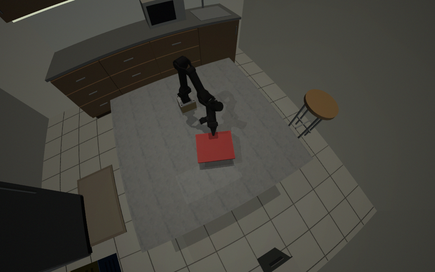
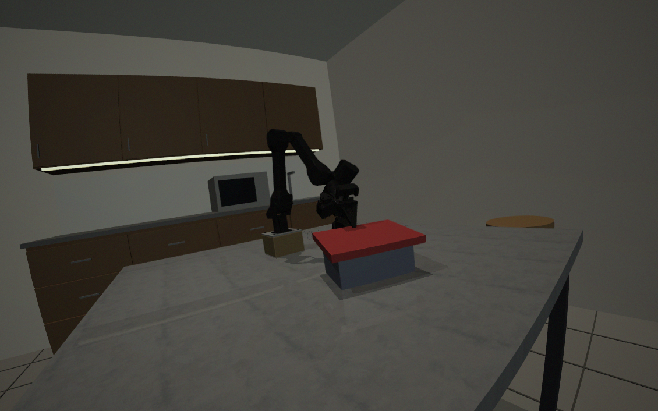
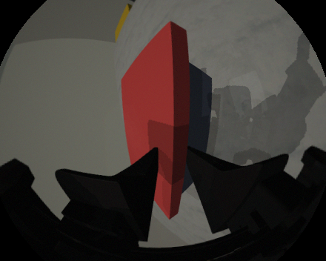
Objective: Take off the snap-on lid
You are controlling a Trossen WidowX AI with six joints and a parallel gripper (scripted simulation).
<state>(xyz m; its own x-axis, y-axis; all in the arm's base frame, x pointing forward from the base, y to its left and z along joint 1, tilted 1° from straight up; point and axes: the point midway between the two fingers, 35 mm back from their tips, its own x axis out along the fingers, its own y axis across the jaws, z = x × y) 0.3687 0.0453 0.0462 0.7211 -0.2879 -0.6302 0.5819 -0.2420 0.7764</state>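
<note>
A flat red lid point(image 1: 215, 148) point(image 2: 372, 238) point(image 3: 152, 93) lies right side up on top of the blue-grey storage box point(image 2: 378, 266) point(image 3: 200, 100). The lid overhangs the box, and its near-arm edge lies between my fingers. My gripper point(image 1: 213, 134) point(image 3: 171, 150) is shut on that edge, one finger above the lid and one below. In the exterior view only the upper finger shows touching the lid's top; the lower one is hidden. The box stands on the table point(image 1: 158, 162) point(image 2: 229, 347). I cannot tell whether the lid's rim is still snapped all around.
The arm's base block point(image 1: 188, 107) point(image 2: 285, 244) stands on the table behind the box. A round stool point(image 1: 321, 104) point(image 2: 519, 222) is beyond the table's right edge. Kitchen counter drawers point(image 1: 129, 67) line the back.
</note>
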